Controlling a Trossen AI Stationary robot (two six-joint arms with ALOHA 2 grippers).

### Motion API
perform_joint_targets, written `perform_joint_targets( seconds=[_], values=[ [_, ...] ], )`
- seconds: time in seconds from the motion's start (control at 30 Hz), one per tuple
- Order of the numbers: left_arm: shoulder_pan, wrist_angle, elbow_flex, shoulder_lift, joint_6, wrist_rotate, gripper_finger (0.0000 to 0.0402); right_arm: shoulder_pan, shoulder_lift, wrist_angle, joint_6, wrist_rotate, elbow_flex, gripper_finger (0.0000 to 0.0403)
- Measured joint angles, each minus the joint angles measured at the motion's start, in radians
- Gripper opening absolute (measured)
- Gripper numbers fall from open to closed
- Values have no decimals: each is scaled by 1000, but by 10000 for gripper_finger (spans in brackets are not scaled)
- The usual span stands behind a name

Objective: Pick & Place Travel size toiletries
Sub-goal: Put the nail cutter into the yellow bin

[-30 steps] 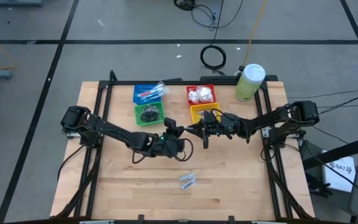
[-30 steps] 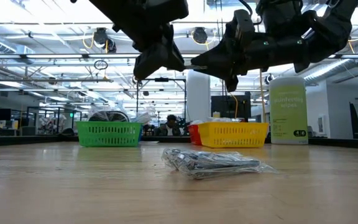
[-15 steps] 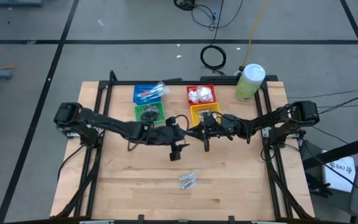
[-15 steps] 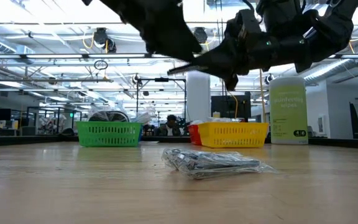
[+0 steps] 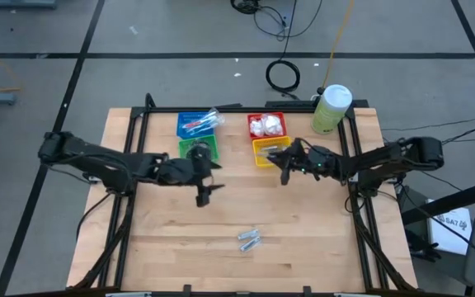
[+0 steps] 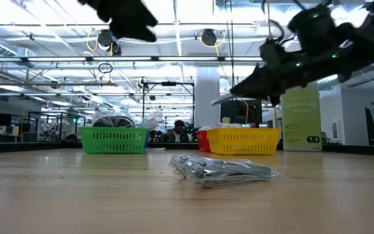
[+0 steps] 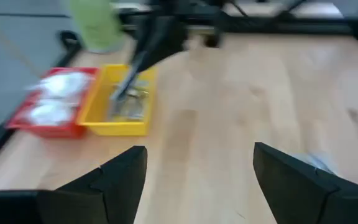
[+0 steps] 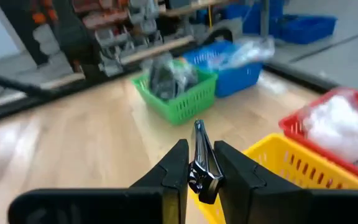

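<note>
The left arm is stretched out well above the table from its left edge, elbow slightly bent, and its hand (image 5: 205,190) is held above the boards with the two dark fingers (image 7: 124,171) spread wide and nothing between them. The right arm is reached in from the right edge, its forearm nearly level, and its hand (image 5: 285,171) is pinched on a small silver nail clipper between the fingertips

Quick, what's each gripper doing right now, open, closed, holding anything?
Left gripper: open, empty, above the wooden table.
Right gripper: shut on a small silver nail clipper, over the yellow basket.
</note>
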Motion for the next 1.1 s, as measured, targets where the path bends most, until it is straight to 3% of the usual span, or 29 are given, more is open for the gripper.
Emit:
perform_joint_targets(
  seconds=[0.2,0.43,0.7,1.1],
  values=[
    [7,141,-225,-175,-95,-135,289,-60,-50,-15,29,63,-101,50],
    [9,353,-410,-320,-177,-170,289,-118,-33,-7,56,47,-133,51],
    [14,407,-446,-323,-179,-179,290,-119,-15,1,50,57,-132,66],
    [14,424,-446,-254,-181,-179,290,-119,-15,22,61,59,-132,143]
  ],
)
